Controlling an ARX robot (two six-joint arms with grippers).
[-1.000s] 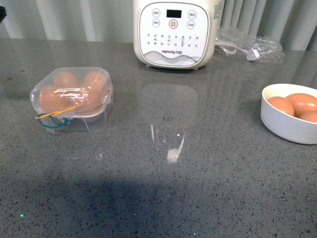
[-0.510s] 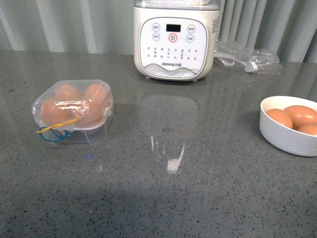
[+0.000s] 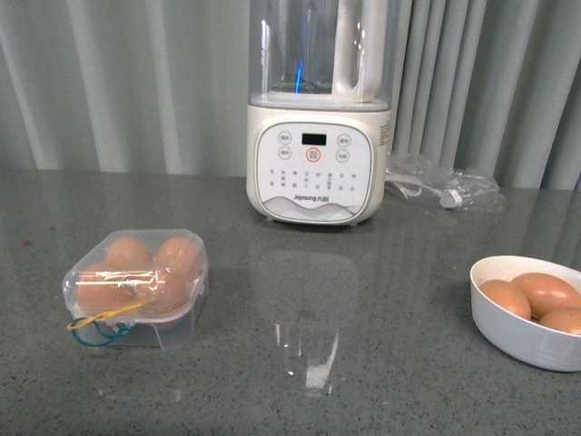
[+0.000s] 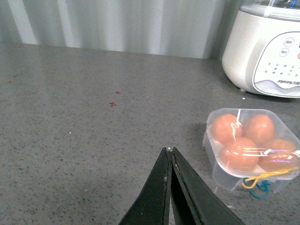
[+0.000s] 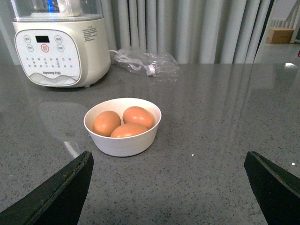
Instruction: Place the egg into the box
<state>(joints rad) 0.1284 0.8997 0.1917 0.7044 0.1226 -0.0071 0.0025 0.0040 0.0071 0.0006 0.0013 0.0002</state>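
Observation:
The clear plastic box (image 3: 136, 286) stands on the grey table at the left, lid closed, several brown eggs inside, yellow and blue bands at its front. It also shows in the left wrist view (image 4: 251, 147). Three brown eggs lie in a white bowl (image 3: 508, 336) at the right; all three show plainly in the right wrist view. My left gripper (image 4: 170, 151) is shut and empty, above the table beside the box. My right gripper (image 5: 168, 164) is wide open and empty, short of the bowl (image 5: 123, 143). Neither arm shows in the front view.
A white blender (image 3: 316, 136) with a clear jug stands at the back centre of the table. A crumpled clear plastic bag (image 3: 440, 186) with a cable lies behind the bowl. Pale curtains hang behind the table.
The front view has tilted up: the box, bowl and blender sit lower in the picture, and the blender's jug and more of the curtains now show. The objects themselves have not moved.

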